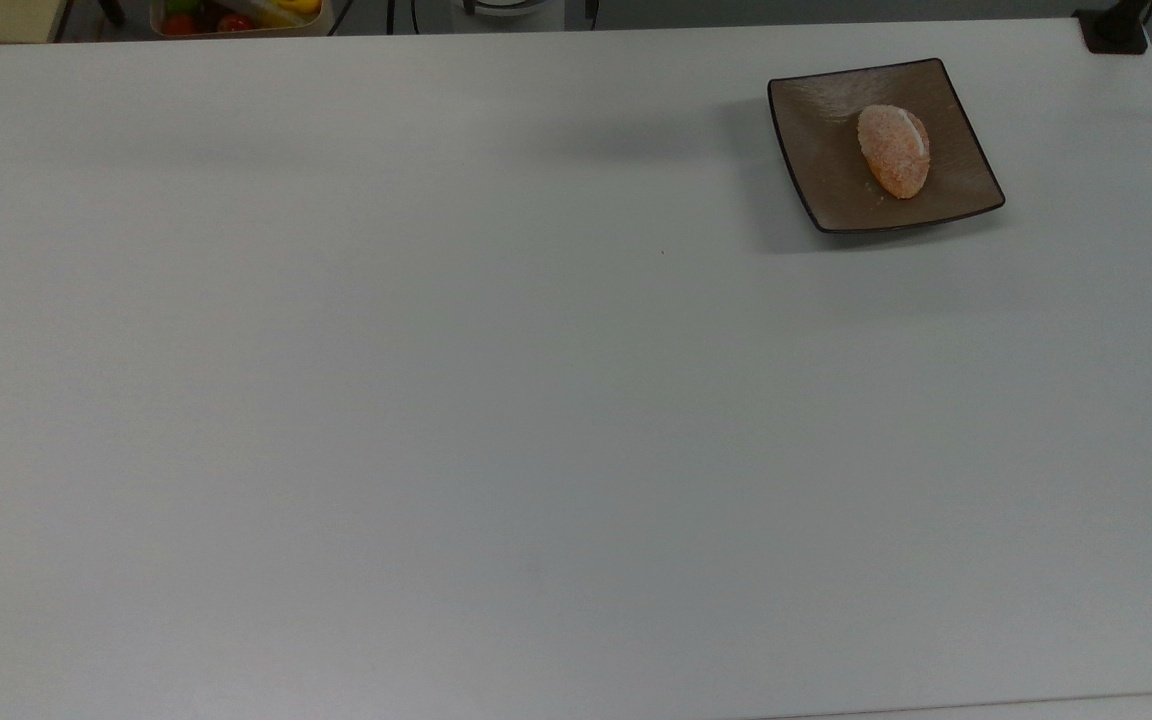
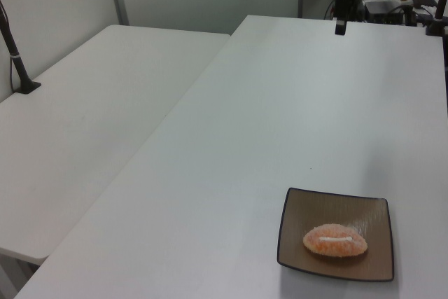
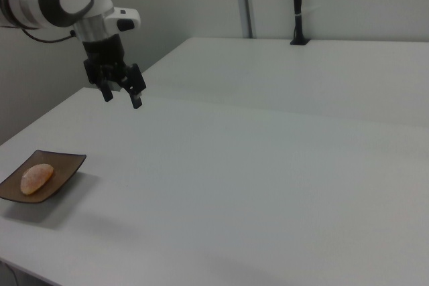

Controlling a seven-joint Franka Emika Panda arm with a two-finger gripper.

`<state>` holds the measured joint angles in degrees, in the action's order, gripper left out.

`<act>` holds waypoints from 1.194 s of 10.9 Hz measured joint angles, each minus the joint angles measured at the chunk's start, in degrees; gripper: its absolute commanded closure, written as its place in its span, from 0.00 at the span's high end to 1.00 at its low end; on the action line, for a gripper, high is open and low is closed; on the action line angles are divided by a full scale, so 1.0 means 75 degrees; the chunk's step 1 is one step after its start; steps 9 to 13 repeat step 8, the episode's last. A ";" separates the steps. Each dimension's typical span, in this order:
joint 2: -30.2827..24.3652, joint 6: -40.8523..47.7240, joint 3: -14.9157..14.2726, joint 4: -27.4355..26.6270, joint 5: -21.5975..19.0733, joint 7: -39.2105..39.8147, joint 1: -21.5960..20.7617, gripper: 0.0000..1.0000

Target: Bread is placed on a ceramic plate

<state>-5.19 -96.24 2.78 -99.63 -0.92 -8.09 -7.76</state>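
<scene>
The bread (image 1: 894, 150), a small orange-brown speckled bun with a white stripe, lies on the square brown ceramic plate (image 1: 821, 150) near the top view's upper right. The left view has the bread (image 2: 334, 240) resting on the plate (image 2: 336, 206) at the bottom right. The right view puts the bread (image 3: 37, 177) and plate (image 3: 66, 164) at the lower left. My gripper (image 3: 121, 97) hangs open and empty above the table, well away from the plate. It is at the table's far end in the left view (image 2: 339, 26).
A box of colourful items (image 1: 236, 15) sits beyond the table's far edge at the top view's upper left. A black clamp (image 1: 1114, 30) grips the table's corner. A second white table (image 2: 84, 117) adjoins, with a black post (image 2: 17, 61) on it.
</scene>
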 measured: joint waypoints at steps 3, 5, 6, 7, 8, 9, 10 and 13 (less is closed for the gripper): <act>0.0224 -0.0472 -0.0134 0.0048 0.0000 0.0902 -0.0006 1.00; 0.0252 -0.0509 -0.0257 0.0050 0.0000 0.1266 -0.0005 1.00; 0.0252 -0.0509 -0.0266 0.0056 0.0000 0.1297 -0.0005 1.00; 0.0252 -0.0536 -0.0266 0.0058 -0.0006 0.1297 -0.0006 1.00; 0.0252 -0.0561 -0.0266 0.0058 -0.0007 0.1297 -0.0008 1.00; 0.0252 -0.0561 -0.0266 0.0058 -0.0007 0.1297 -0.0008 1.00; 0.0252 -0.0561 -0.0266 0.0058 -0.0007 0.1297 -0.0008 1.00; 0.0252 -0.0561 -0.0266 0.0058 -0.0007 0.1297 -0.0008 1.00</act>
